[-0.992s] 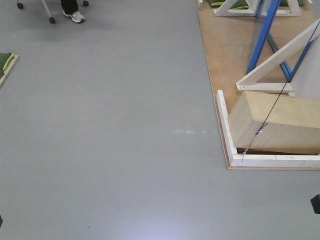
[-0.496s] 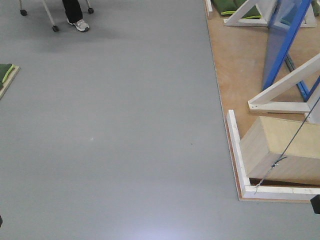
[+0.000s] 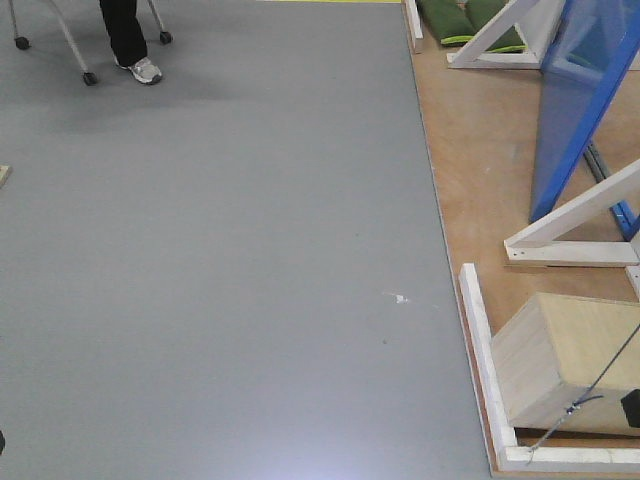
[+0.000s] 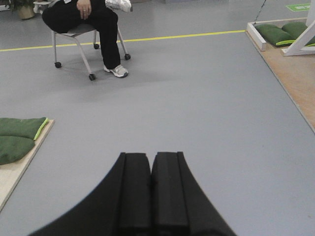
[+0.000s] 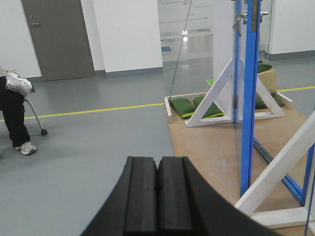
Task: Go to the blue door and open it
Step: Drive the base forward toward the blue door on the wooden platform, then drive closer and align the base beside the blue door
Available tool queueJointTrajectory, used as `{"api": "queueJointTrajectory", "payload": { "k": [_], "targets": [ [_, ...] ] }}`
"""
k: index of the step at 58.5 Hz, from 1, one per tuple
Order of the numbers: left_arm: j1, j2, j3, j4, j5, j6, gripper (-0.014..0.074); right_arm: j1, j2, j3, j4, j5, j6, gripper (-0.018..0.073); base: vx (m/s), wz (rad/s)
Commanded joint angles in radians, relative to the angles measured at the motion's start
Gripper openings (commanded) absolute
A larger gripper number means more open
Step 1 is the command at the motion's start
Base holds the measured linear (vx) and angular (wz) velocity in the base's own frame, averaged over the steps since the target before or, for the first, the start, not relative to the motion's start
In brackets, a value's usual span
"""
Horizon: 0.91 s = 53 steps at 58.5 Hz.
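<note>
Ahead, white beams (image 5: 211,94) flank the blue door (image 5: 251,123)

The front view holds one glossy bright-blue flat door panel (image 3: 575,100) at upper right, two white slanted timber braces (image 3: 570,252) and one pale plywood box (image 3: 565,355) at lower right. The left wrist view counts four dark green cushions (image 4: 19,128) (two lower left, two upper right), one seated person in black trousers (image 4: 98,19) and one grey wheeled chair (image 4: 74,32).
</note>
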Motion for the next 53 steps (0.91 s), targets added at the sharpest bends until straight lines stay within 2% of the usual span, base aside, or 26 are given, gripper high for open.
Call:
{"api": "queueJointTrajectory", "payload": {
  "k": [1, 53],
  "targets": [
    [0.002, -0.017, 0.001, -0.005, -0.078, -0.003, 0.0070, 0.000, -0.021, 0.020, -0.005, -0.084, -0.007, 0.0002, 0.38, -0.05],
    [0.002, -0.016, 0.001, -0.005, -0.078, -0.003, 0.0070, 0.001, -0.020, 0.020, -0.005, -0.084, -0.007, 0.0002, 0.39, -0.03]
  ]
}}
